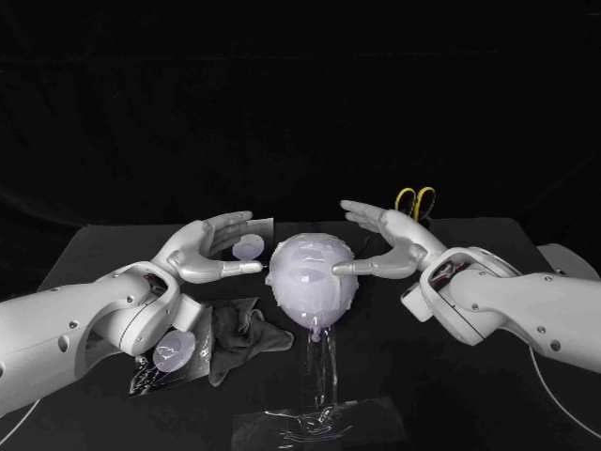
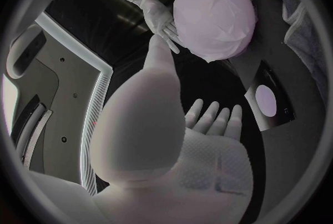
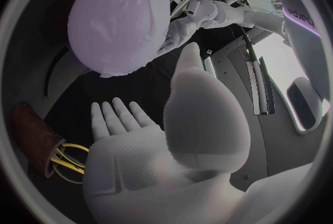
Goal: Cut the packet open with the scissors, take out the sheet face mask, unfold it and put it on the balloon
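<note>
A pale balloon (image 1: 312,277) stands on a clear stand (image 1: 315,413) at the table's middle, with the white sheet mask (image 1: 307,263) spread over its face. My left hand (image 1: 217,246) is beside its left side and my right hand (image 1: 389,242) beside its right, both open with fingers spread and thumbs pointing in at the balloon. The right thumb tip is clear of the mask. The left wrist view has the balloon (image 2: 211,13) beyond my left hand (image 2: 173,140); the right wrist view has the balloon (image 3: 118,18) beyond my right hand (image 3: 160,146).
Yellow-handled scissors (image 1: 416,200) stand in a brown holder (image 3: 31,129) behind my right hand. A dark packet with a pale circle (image 1: 251,247) lies behind my left hand. A grey cloth (image 1: 239,334) and another packet piece (image 1: 175,355) lie at front left.
</note>
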### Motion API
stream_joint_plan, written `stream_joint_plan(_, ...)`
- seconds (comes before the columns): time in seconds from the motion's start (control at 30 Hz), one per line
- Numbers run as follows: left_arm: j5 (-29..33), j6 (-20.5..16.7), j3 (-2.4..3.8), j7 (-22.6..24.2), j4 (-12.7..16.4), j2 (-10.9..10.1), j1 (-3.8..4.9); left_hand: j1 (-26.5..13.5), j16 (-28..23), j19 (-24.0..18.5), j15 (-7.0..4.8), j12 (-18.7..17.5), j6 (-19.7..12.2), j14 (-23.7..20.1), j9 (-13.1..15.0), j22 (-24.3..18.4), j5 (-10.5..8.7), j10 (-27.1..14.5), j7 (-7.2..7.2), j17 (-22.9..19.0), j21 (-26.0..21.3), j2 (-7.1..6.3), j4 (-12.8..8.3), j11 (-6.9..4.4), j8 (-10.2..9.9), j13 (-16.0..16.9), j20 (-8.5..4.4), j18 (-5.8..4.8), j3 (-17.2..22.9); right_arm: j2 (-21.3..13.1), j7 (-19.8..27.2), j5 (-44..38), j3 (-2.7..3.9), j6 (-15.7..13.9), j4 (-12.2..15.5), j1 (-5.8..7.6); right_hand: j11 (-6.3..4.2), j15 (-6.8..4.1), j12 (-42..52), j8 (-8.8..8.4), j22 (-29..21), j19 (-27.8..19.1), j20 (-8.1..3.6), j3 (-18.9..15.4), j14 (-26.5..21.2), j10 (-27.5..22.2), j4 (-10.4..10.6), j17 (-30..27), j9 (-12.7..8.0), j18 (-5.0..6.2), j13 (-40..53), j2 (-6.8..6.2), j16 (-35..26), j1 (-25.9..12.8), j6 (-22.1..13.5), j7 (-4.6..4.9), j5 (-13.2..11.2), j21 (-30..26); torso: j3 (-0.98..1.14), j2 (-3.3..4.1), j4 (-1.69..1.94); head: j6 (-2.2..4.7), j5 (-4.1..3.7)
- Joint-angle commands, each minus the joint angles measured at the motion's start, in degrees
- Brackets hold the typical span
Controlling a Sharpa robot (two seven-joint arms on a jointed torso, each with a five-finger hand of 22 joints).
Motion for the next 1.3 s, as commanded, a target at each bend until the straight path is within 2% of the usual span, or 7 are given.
stream_joint_plan(0.03, 5.7, 2.1, 0.05, 1.9, 0.0, 0.1, 0.23, 0.1, 0.6, 1.3, -0.05, 0.7, 2.0, 1.7, 0.8, 0.4, 0.05, 2.7, 8.81, 0.4, 0.5, 1.06, 0.0, 0.50, 0.9, 0.3, 0.03, -0.93, 0.8, 1.4, -8.1, -5.6, 0.06, 4.5, -0.9, 0.99, 0.12, 0.07, -0.3, 0.19, -0.2, -0.6, -0.07, -0.3, -0.8, -0.8, 0.0, -0.1, 0.0, -0.51, -0.1, -0.63, -0.3, -4.1, 0.2, 9.10, 1.6, -0.2, 0.13, -0.10, -0.05, -0.02, 0.07)
stream_joint_plan(0.17, 7.6, 1.6, 0.04, 2.5, -0.3, 0.3, 0.33, 0.3, 1.9, 4.4, -0.35, 2.0, 5.9, 5.2, 2.3, 1.3, -0.15, 8.4, 8.92, 1.3, 1.7, 2.75, 0.0, 0.34, 2.7, 0.8, -0.02, -0.87, 3.2, 4.1, -13.3, -8.0, 0.08, 6.9, -2.8, 2.71, 0.18, 0.15, -0.4, 0.14, -0.2, -0.7, -0.06, -0.6, -1.5, -1.9, 0.0, -0.3, 0.0, -0.54, -0.1, -0.90, -0.4, -6.9, 0.1, 9.10, 2.5, -0.2, 0.19, -0.11, -0.09, 0.04, 0.11)
stream_joint_plan(0.43, 9.1, 1.1, 0.03, 2.5, -0.8, 0.7, 0.45, 0.2, 3.1, 7.4, -0.65, 2.4, 7.8, 8.1, 2.9, 2.0, -0.26, 12.3, 8.96, 2.1, 2.7, 4.25, -0.1, 0.12, 3.6, 0.7, -0.10, -0.79, 5.0, 9.3, -20.0, -8.8, 0.11, 12.0, -6.1, 4.89, 0.24, 0.22, -0.4, -0.38, -0.2, -0.7, -0.06, -0.4, -2.1, -3.1, 0.1, -0.3, -0.4, -0.59, -0.2, -0.57, -0.4, -12.8, -1.3, 9.12, 4.2, -0.2, 0.16, -0.01, -0.05, -0.06, -0.04)
stream_joint_plan(0.77, 9.6, 0.9, 0.01, 2.3, -1.1, 1.1, 0.54, 0.3, 3.5, 8.1, -0.73, 2.5, 8.7, 8.9, 3.1, 2.0, -0.31, 13.9, 8.96, 2.3, 2.9, 5.11, -0.1, 0.05, 4.0, 0.6, -0.12, -0.79, 6.0, 14.4, -24.4, -9.7, 0.12, 17.4, -10.4, 5.45, 0.24, 0.23, -0.4, -0.42, -0.2, -0.7, -0.06, -0.2, -2.0, -3.1, 0.1, -0.3, -0.4, -0.60, -0.2, -0.32, -0.4, -14.1, -1.3, 9.13, 4.5, -0.2, 0.15, -0.03, -0.06, -0.30, -0.11)
stream_joint_plan(1.03, 9.7, 0.9, 0.01, 2.1, -1.1, 1.1, 0.58, 0.3, 3.5, 8.1, -0.73, 2.5, 8.9, 9.0, 3.2, 2.0, -0.32, 14.1, 8.97, 2.4, 2.9, 5.27, -0.1, 0.05, 4.1, 0.6, -0.12, -0.79, 6.2, 16.5, -25.8, -11.7, 0.12, 18.7, -12.2, 5.51, 0.20, 0.18, -0.2, -0.22, -0.2, -0.6, -0.07, 0.5, -1.4, -2.4, 0.1, -0.2, -0.2, -0.58, -0.1, 0.41, -0.2, -14.2, -0.5, 9.13, 4.8, -0.1, 0.13, -0.01, -0.04, -0.30, -0.18)
stream_joint_plan(1.17, 9.7, 1.0, 0.01, 2.0, -1.1, 1.2, 0.60, 0.3, 3.6, 8.1, -0.75, 2.5, 9.0, 9.1, 3.2, 2.0, -0.33, 14.2, 8.97, 2.4, 2.9, 5.44, -0.1, 0.04, 4.1, 0.6, -0.12, -0.79, 6.4, 17.0, -26.5, -13.0, 0.12, 18.6, -12.4, 5.52, 0.16, 0.14, -0.1, -0.06, -0.1, -0.5, -0.08, 1.0, -0.9, -1.8, 0.0, -0.1, 0.0, -0.54, 0.0, 0.91, -0.1, -14.1, 0.1, 9.14, 4.9, -0.1, 0.13, -0.03, -0.04, -0.34, -0.16)
stream_joint_plan(1.3, 9.7, 1.0, 0.00, 1.9, -1.1, 1.2, 0.60, 0.3, 3.6, 8.1, -0.76, 2.4, 9.0, 9.1, 3.2, 1.9, -0.34, 14.3, 8.96, 2.4, 2.9, 5.62, -0.1, 0.04, 4.2, 0.6, -0.12, -0.79, 6.7, 17.1, -26.8, -13.9, 0.12, 18.7, -12.3, 5.52, 0.11, 0.04, 0.0, 0.16, -0.1, -0.4, -0.08, 2.5, 0.0, -0.9, 0.0, 0.1, 0.2, -0.45, 0.1, 2.64, 0.1, -13.6, 0.9, 9.14, 5.1, 0.0, 0.12, -0.03, -0.03, -0.37, -0.16)
